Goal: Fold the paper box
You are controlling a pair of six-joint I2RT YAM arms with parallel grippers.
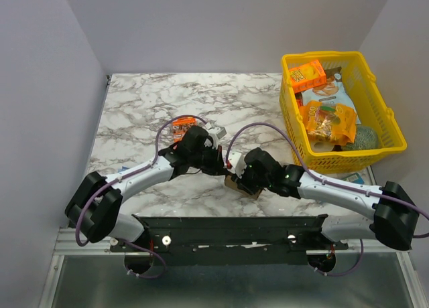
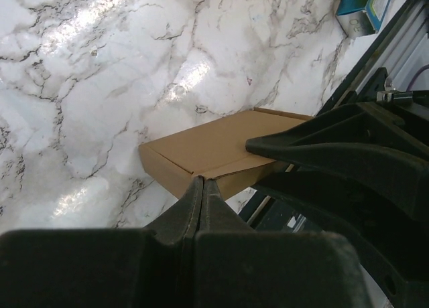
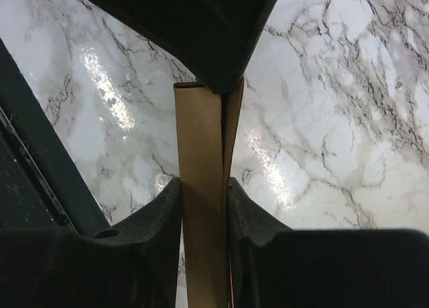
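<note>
Paper box sits at the near middle of the surface, right between your two arms and just ahead of the base rail. It's small, flat, brown cardboard, mostly hidden under the wrists in the top view.

Right hand is pinching the box across its thin sides. The wrist view shows one finger on each face, with the cardboard running up edge-on between them. Looks like you're using this hand as the anchor, so the box can't slide or turn while the other hand works on it.

Left hand has its fingers pressed together into one narrow tip. That tip is at the box's near edge, touching or just short of the side wall below the lid seam. I can't tell whether a thin flap is caught between the fingers. A closed tip suits pushing or tucking a flap rather than grabbing, so I'd judge that's why it's held this way.

From the left wrist, the box lies just beyond the fingertips, with the right hand clamped on its far right end. The lid looks close to flat, with a slight gap at the seam, so I'd guess you're late in the fold.

Yellow basket of snacks stands well apart at the far right, not involved.
</note>
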